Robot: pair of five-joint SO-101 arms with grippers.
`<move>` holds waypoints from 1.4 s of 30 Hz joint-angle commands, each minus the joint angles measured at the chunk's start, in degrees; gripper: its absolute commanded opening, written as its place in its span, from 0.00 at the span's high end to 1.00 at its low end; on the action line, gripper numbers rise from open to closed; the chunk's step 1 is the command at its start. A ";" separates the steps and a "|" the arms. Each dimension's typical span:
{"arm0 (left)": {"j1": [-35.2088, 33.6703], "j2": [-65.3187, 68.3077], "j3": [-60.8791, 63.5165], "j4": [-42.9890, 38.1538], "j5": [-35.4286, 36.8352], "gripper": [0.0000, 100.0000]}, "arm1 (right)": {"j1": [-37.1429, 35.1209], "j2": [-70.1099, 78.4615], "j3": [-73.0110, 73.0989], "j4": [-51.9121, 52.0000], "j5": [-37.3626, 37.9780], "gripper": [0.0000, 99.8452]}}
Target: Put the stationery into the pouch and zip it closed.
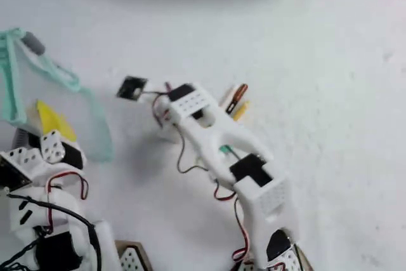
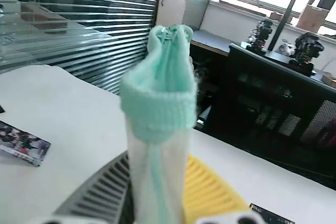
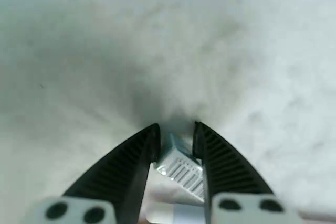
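Between the grey and yellow fingers [image 2: 210, 195] of the left pincer [image 2: 157, 205] stands the pouch [image 2: 160, 103], gripped at its clear lower part. Its mint-green edge and zip rise straight up away from the pincer, so this pincer is clenched on the pouch and holds it upright above the table [image 2: 68, 108]. Farther out from the same pincer a small printed card [image 2: 23, 142] lies flat on the table

Over at the other arm, the right pincer [image 3: 176, 132] points down at bare table, its black fingers closed on a small white packet [image 3: 181, 174] with printed stripes. The packet sits between them, nearer the pincer's tips than its base, and keeps the tips apart. From the high view, a few pens [image 1: 236, 99] lie on the table just beside the front end of this arm, well apart from the left pincer and the pouch
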 commanded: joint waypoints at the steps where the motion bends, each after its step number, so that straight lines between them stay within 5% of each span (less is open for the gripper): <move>1: 5.67 -0.92 -0.70 1.23 1.14 0.98 | 7.96 -0.66 -0.70 3.30 1.93 0.82; 17: 36.97 -0.84 2.81 0.97 -10.73 0.98 | 14.73 -12.44 -0.26 15.16 5.89 0.83; 26: 38.20 -0.84 3.08 1.32 -10.73 0.98 | 18.95 -34.24 -0.26 25.19 5.54 0.83; 35: 38.46 -0.84 3.69 2.64 -10.73 0.97 | 30.02 -45.14 0.62 27.03 -8.44 0.83; 42: 42.95 -0.84 6.77 2.29 -16.53 0.98 | 31.34 -45.14 4.40 26.95 -19.08 0.83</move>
